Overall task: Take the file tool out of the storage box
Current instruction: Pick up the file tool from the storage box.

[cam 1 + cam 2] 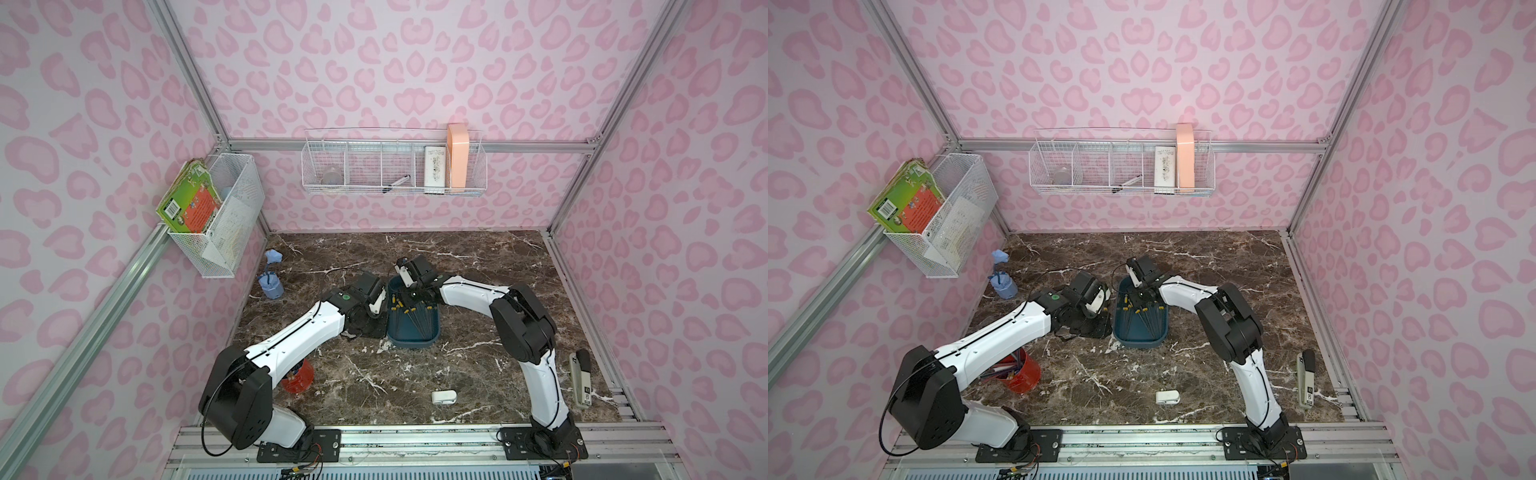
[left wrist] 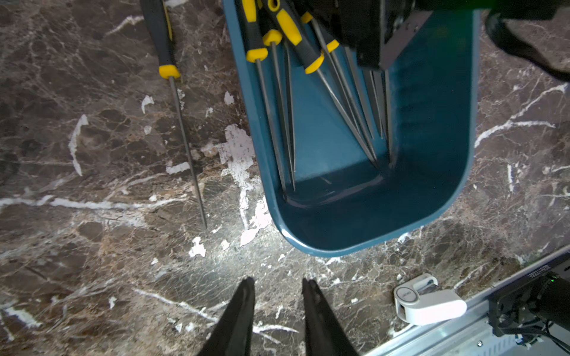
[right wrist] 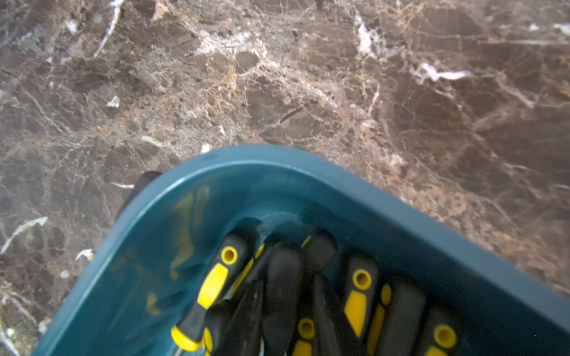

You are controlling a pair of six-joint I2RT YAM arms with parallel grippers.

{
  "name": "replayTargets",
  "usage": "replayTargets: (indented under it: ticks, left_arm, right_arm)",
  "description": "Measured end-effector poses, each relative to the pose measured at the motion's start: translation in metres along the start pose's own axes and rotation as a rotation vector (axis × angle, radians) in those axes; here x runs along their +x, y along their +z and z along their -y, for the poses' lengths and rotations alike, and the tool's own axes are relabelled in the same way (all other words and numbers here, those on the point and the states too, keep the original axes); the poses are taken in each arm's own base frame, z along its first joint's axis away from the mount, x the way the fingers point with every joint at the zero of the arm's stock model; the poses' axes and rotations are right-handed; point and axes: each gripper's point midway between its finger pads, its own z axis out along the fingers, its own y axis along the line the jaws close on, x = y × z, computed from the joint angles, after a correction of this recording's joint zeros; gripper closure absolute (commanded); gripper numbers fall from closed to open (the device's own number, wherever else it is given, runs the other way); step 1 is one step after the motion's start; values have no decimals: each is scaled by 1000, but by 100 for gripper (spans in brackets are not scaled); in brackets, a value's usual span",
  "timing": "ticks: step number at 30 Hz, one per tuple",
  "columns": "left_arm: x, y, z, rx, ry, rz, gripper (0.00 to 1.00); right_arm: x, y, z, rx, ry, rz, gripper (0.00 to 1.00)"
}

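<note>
Dark teal storage box [image 1: 401, 330] at frame centre in both top views, on the marble desk [image 1: 374, 386]. It holds a bundle of file tools [image 2: 339, 101] with yellow-and-black handles. One more file [image 2: 185, 138] lies on the desk just beside the box's long wall. Left gripper [image 2: 277, 282], left of the box, has its jaws narrowly apart and empty. Right gripper [image 2: 374, 61] reaches among the files inside the box; whether it grips one cannot be told.
</note>
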Motion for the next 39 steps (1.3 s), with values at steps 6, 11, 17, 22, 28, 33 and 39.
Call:
replayTargets:
  ticks: [6, 11, 17, 22, 28, 33, 39]
  left_arm:
    - [-5, -5, 6, 37, 10, 43, 68]
    - [-7, -14, 11, 75, 20, 91, 68]
    - [-11, -30, 20, 151, 45, 195, 66]
    - [-12, -50, 33, 272, 89, 352, 57]
    - [-15, -63, 57, 450, 158, 490, 49]
    - [-19, -64, 77, 567, 196, 546, 43]
    - [-31, -52, 101, 674, 240, 556, 41]
  right_arm:
    - [-1, -2, -2, -9, 0, 6, 89]
    - [-5, -16, -4, -19, 3, 20, 91]
    - [-19, -49, -11, -51, 8, 93, 91]
    - [-30, -87, -13, -66, 8, 194, 94]
    - [-48, -140, -10, -115, 37, 387, 95]
    - [-67, -182, -18, -191, 48, 547, 95]
    - [-66, -224, -43, -349, 57, 680, 94]
